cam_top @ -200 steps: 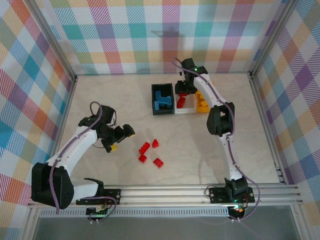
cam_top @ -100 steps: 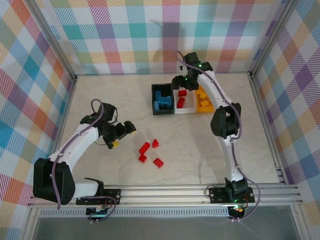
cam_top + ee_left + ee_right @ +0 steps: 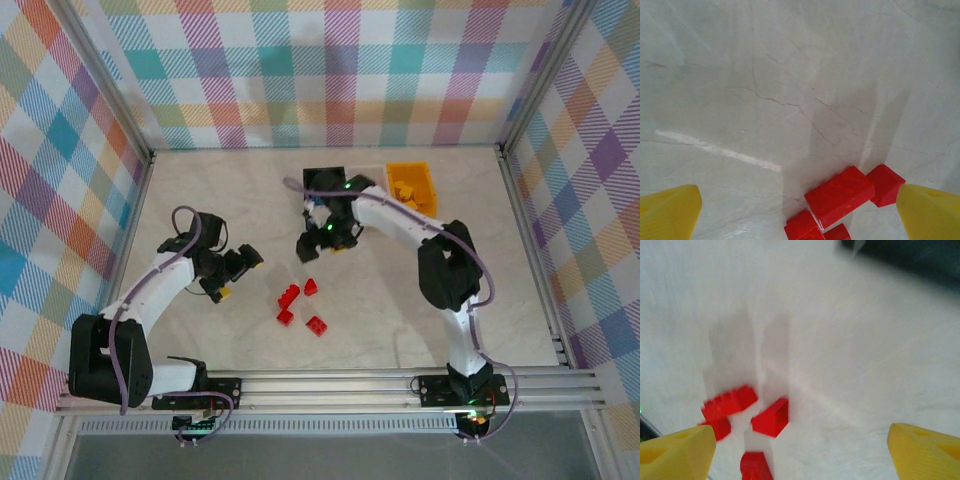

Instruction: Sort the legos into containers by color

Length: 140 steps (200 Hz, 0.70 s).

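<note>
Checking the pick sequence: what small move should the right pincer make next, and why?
Probably lower the right pincer onto the nearest red lego. It hovers open and empty just beyond the loose red legos, which lie unsorted on the table.

Walls (image 3: 330, 70) of coloured plaid stand around my bench (image 3: 400, 290), which is pale and marbled, with metal rails (image 3: 400, 381) along its near edge.
</note>
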Motion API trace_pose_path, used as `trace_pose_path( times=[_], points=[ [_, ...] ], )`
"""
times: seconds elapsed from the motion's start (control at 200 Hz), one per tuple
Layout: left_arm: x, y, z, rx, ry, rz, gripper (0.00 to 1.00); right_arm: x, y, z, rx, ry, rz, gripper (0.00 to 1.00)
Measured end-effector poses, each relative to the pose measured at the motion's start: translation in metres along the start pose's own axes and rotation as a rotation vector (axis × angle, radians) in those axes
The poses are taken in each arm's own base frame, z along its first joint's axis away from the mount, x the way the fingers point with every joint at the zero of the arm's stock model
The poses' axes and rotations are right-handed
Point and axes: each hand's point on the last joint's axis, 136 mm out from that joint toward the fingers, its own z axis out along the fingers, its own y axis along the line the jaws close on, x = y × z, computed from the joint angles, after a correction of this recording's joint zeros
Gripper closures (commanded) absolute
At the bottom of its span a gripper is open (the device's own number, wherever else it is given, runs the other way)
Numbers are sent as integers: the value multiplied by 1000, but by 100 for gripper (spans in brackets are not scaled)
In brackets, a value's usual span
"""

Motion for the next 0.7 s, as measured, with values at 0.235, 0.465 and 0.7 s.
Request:
trace_pose_path(
  times=[0.235,0.465,0.7],
  points=[
    [0,2,-5,2,-4,-11,0,16,21,35,34,76,-69,14],
    [4,6,-13,0,-5,-10,0,16,2,53,101,100,-32,23],
    [6,9,-18,11,-11,-14,0,18,6,58,109,99,-47,28]
  ],
)
